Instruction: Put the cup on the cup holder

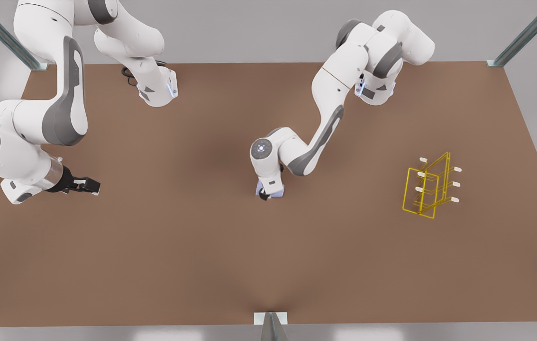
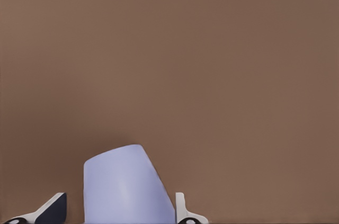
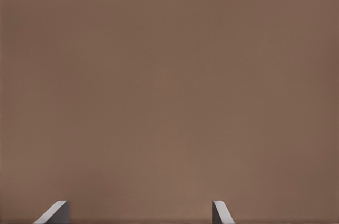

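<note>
We see the cup (image 2: 126, 187) lying on its side on the tabletop (image 1: 202, 255), between the spread fingers (image 2: 183, 211) of the left gripper (image 1: 268, 192); one finger is beside each wall, but we cannot tell if they touch it. So the grasp is, in our judgement, not finished. The cup holder (image 1: 429, 187) stands well apart from these fingers, its pegs without a cup. Lifting, carrying and placing are left. The right gripper (image 1: 83, 184) waits with spread fingers, holding nothing.
</note>
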